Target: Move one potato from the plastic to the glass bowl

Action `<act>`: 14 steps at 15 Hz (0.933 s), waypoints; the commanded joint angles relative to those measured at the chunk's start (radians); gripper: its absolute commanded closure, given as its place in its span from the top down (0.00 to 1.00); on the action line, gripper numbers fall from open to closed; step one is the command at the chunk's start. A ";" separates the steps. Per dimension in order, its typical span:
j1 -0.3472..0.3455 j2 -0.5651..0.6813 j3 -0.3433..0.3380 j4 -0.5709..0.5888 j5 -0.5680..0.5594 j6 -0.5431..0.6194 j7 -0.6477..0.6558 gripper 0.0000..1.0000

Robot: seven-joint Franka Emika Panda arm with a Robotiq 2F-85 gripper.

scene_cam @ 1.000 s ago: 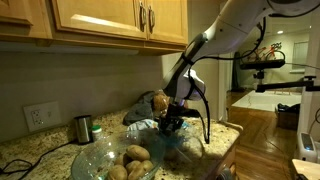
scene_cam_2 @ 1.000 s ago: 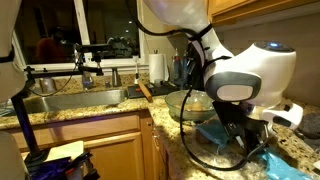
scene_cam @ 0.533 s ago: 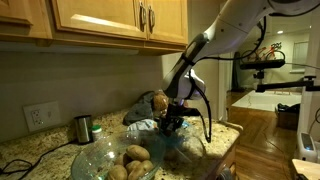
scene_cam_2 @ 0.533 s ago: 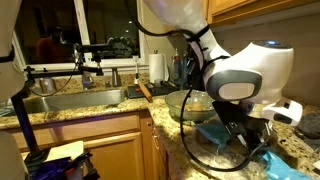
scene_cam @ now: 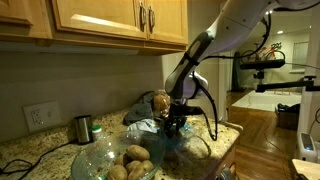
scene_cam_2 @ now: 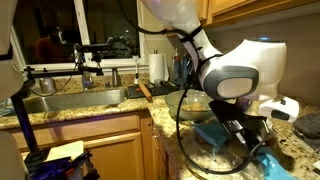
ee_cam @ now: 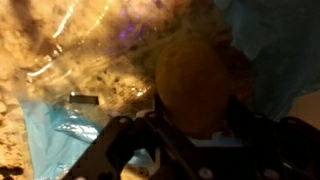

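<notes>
— So, why is everything crowded onto that one stretch of counter [scene_cam: 30, 155]?
— Short trip, I'd guess. The glass bowl [scene_cam: 95, 158], the biggest thing there, sits just beside the plastic [scene_cam_2: 212, 134], so a carry between them is brief. Several potatoes [scene_cam: 135, 155] lie in the bowl.
— And the arm reaches down over the plastic?
— Yes, the pincer [scene_cam: 175, 121] hangs low above it, jaws pressed onto a potato [ee_cam: 195, 80], one on each side of its rounded body. Gripping across the middle probably keeps it from rolling out.
— Is it clear of the container?
— Cannot tell; the wrist view shows crinkled plastic right behind it. I judge the lift and the swing to the bowl are not yet done.
</notes>
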 commanded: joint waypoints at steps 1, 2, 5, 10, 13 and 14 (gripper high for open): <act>0.029 -0.092 -0.035 -0.092 -0.055 -0.031 0.046 0.37; 0.033 -0.101 -0.038 -0.104 -0.064 -0.030 0.048 0.37; 0.046 -0.130 -0.050 -0.144 -0.086 -0.017 0.057 0.37; 0.076 -0.197 -0.063 -0.224 -0.126 0.013 0.074 0.37; 0.103 -0.251 -0.073 -0.285 -0.162 0.047 0.092 0.37; 0.115 -0.273 -0.076 -0.309 -0.179 0.064 0.101 0.37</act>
